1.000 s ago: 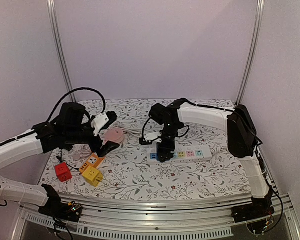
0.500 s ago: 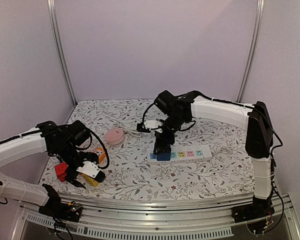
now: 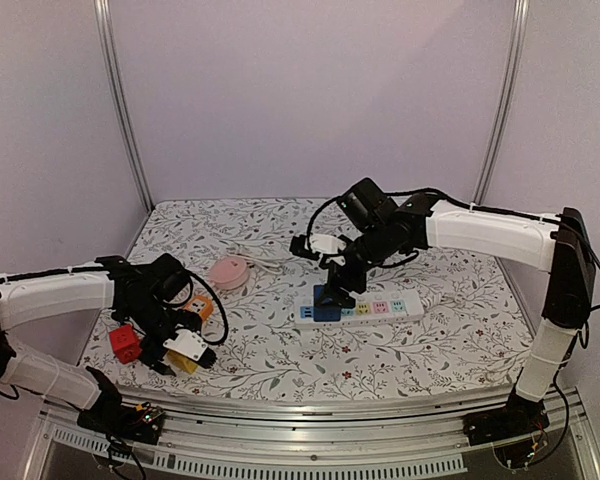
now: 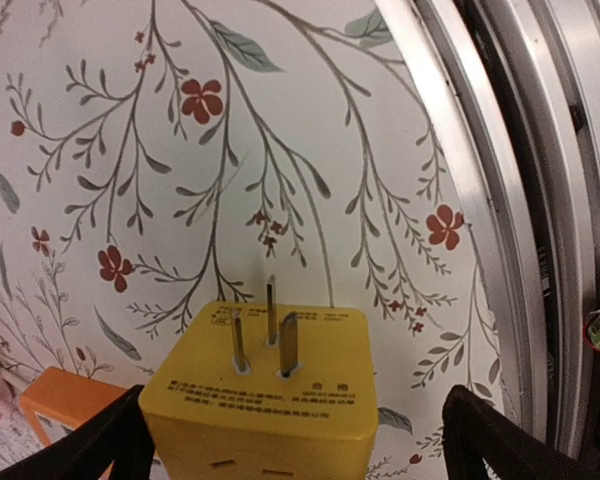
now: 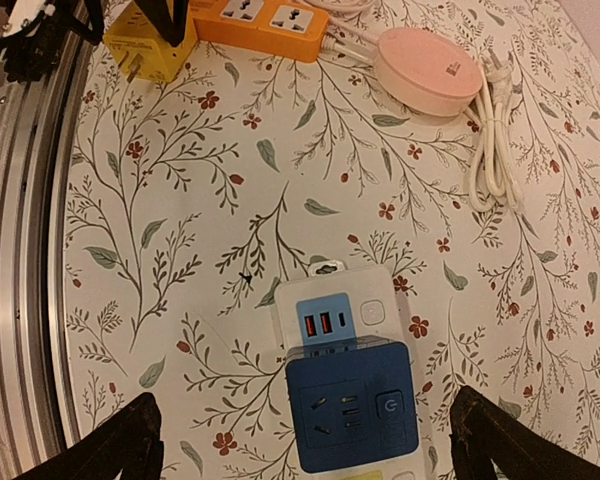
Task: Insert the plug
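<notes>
Sitting on the left end of the power strip [image 3: 380, 308], the blue plug [image 5: 350, 400] lies below the right gripper [image 3: 337, 287], jaws spread wide.
The left gripper [image 3: 184, 352], also wide, straddles the yellow plug [image 4: 265, 380], whose base is cut off in the wrist view.

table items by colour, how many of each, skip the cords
red adapter: 1
yellow adapter: 1
orange socket block: 1
blue adapter: 1
pink disc: 1
white power strip: 1
total: 6
</notes>
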{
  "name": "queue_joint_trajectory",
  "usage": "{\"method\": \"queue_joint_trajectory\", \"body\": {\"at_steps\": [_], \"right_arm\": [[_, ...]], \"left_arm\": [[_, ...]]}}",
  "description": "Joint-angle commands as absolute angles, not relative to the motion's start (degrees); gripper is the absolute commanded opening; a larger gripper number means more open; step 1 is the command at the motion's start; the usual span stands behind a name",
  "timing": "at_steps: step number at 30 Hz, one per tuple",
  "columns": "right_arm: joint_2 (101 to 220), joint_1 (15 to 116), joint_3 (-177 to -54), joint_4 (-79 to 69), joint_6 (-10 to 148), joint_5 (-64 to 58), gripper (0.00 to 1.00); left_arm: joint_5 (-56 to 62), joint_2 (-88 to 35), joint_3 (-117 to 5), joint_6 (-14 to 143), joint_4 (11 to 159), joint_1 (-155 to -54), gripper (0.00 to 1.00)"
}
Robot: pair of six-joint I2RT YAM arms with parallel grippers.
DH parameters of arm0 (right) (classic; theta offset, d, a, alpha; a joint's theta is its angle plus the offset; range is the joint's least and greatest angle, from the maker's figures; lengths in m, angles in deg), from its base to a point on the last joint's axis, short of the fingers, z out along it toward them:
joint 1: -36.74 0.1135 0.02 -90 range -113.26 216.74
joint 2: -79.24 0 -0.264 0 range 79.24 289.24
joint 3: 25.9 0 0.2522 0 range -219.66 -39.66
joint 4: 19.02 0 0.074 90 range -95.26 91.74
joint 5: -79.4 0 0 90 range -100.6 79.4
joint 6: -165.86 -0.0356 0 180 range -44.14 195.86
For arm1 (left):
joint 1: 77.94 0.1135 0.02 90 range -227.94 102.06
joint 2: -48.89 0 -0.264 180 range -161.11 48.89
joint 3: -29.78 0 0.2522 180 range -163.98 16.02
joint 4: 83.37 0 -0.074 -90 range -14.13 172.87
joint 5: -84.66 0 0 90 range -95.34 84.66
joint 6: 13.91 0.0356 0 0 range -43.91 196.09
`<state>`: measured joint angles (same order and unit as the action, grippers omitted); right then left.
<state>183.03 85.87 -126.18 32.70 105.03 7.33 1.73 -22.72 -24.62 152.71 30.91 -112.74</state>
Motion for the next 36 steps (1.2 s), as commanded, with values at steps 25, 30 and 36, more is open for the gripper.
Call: {"method": "queue_joint_trajectory", "body": {"at_steps": [25,30,36], "right_arm": [[161.63,87.28,-109.11,-9.75,85.73,9.27,0.99],[161.74,91.34,-107.06,-29.52,76.86,7.15,0.99],[168.27,91.46,-112.75,-31.48,66.16,11.12,0.99]], "left_arm": [[24.91,-12.04,-45.59,64.06,68.93,-111.64,0.0],[29.99,-13.62,-48.12,58.78,73.59,-111.79,0.0],[35.08,-13.3,-49.76,61.44,74.47,-113.71,0.0]]}}
